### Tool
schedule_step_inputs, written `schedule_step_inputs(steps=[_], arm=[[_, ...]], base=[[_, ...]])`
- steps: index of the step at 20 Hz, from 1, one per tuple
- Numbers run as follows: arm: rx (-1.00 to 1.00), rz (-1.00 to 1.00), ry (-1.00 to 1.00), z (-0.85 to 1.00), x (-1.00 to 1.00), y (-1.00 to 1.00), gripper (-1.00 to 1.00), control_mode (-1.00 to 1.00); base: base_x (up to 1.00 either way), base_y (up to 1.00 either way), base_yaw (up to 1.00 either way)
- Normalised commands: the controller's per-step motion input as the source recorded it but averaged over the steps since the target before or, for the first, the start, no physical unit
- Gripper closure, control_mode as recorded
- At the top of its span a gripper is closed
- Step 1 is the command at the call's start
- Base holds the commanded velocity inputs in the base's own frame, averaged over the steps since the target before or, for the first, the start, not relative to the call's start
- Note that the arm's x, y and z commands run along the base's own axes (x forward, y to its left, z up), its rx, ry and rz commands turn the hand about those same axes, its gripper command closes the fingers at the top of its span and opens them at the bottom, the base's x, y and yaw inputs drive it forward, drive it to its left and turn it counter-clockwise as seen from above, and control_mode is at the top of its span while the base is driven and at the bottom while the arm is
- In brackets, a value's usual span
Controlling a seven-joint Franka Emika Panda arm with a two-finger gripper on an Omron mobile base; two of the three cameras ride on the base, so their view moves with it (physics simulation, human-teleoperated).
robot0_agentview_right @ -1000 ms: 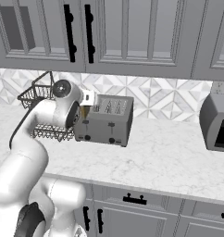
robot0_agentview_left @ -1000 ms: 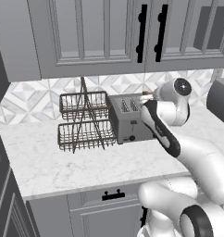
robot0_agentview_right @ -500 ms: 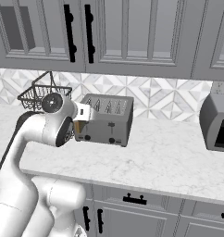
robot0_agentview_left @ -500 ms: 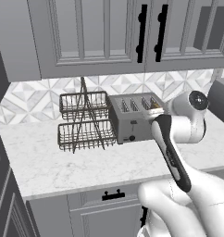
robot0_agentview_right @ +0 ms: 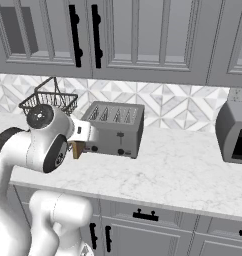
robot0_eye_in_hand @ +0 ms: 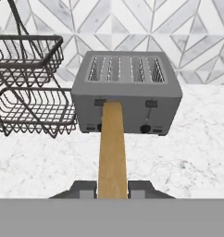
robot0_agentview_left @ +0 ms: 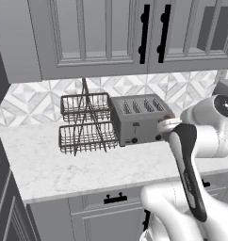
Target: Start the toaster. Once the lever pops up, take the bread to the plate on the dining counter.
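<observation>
1. Right now you have the marble desk (robot0_agentview_left: 64, 164) running across the middle of the left base view, with grey cabinets (robot0_agentview_left: 87, 37) filling the top of the frame and a patterned backsplash (robot0_agentview_right: 168, 102) between them.
2. You see the two-tier wire basket rack (robot0_agentview_left: 85, 122) standing left of centre in the left base view, just beside the toaster's left end.
3. You find the toaster (robot0_agentview_left: 138, 118) at the centre of that view, on the desk against the backsplash; in the hand view it sits at upper centre, its four slots facing up and its black knobs along the front.
4. You can spot a grey appliance (robot0_agentview_right: 234, 131) at the right edge of the right base view, well apart from the toaster.
5. Your pincer (robot0_eye_in_hand: 112, 189) sits at the bottom centre of the hand view, closed narrowly on the bread (robot0_eye_in_hand: 112, 148), which shows edge-on as a tan strip reaching up across the toaster's front.
6. You see the bread in the right base view as a small brown piece left of centre, held in front of the toaster's left end.
</observation>
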Motion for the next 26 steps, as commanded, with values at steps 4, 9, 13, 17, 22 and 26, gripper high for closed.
schedule_step_inputs(steps=[4,9,13,17,22,26], arm=[[0.0,0.0,-0.05,0.05,-0.43,0.0,1.0,-1.0],[0.0,0.0,0.0,0.0,-0.04,0.0,1.0,-1.0],[0.0,0.0,0.0,0.0,-0.03,0.0,1.0,1.0],[0.0,0.0,0.0,0.0,0.0,0.0,1.0,1.0],[0.0,0.0,0.0,0.0,0.0,0.0,1.0,1.0],[0.0,0.0,0.0,0.0,0.0,0.0,1.0,1.0]], base=[[0.0,0.0,0.0],[0.0,0.0,0.0],[-0.24,0.0,0.0],[-0.94,-0.09,-0.05],[-0.7,-0.09,-0.21],[0.01,-0.03,-0.88]])
